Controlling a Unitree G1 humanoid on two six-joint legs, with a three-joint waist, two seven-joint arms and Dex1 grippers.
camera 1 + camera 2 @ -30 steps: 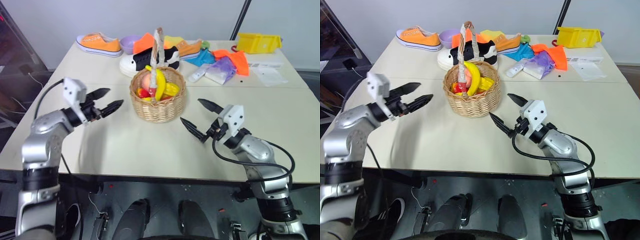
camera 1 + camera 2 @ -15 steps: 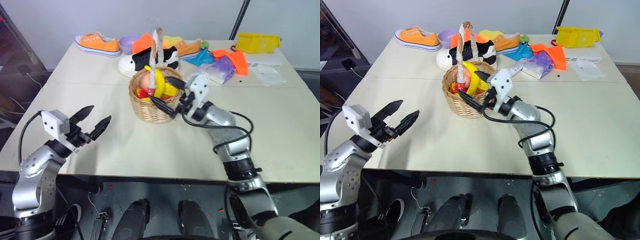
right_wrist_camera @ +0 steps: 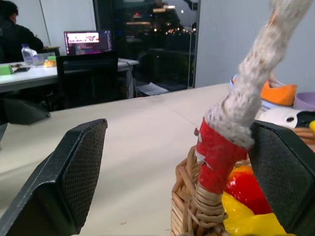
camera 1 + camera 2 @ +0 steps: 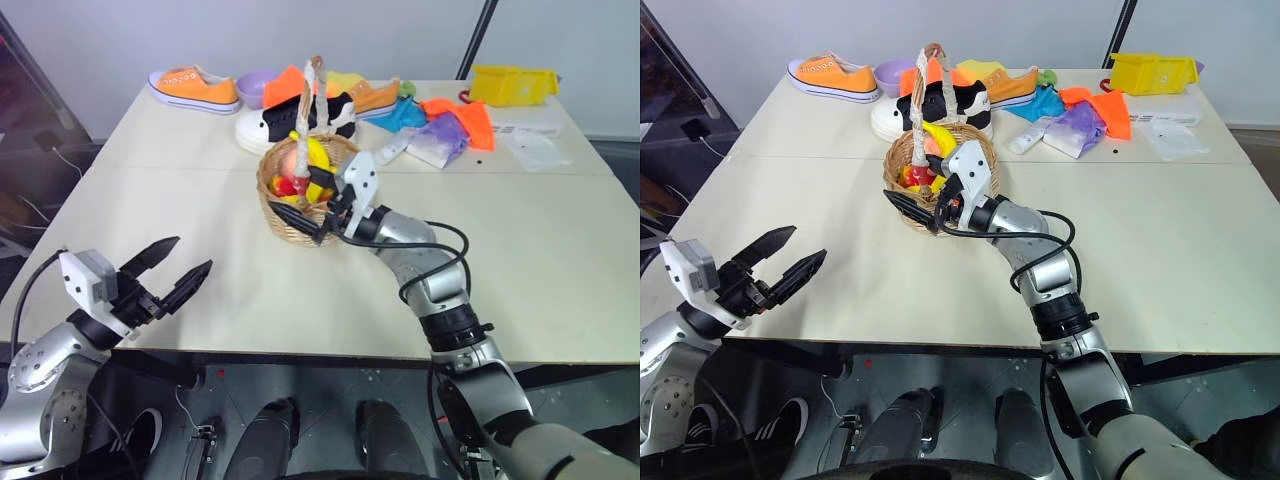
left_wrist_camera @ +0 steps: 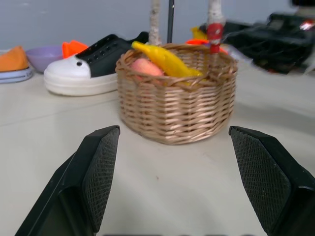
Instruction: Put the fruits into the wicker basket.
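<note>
The banana (image 4: 318, 158) and peach (image 5: 146, 67) lie inside the wicker basket (image 4: 297, 212). The right gripper (image 4: 312, 202) is wide open and holds nothing, its fingers on either side of the near handle post. The left gripper (image 4: 172, 270), open too, hangs well apart.

One wicker basket (image 4: 305, 205), one banana (image 4: 318, 157), one peach (image 4: 292, 160), three shoes.

You see two silver-grey metal arms with black joint bands and looped black cables. Each ends in a white boxy wrist block. The left gripper (image 4: 170, 272) and right gripper (image 4: 307, 203) each carry two black tapered fingers with cross-hatched pads (image 5: 101, 172).
</note>
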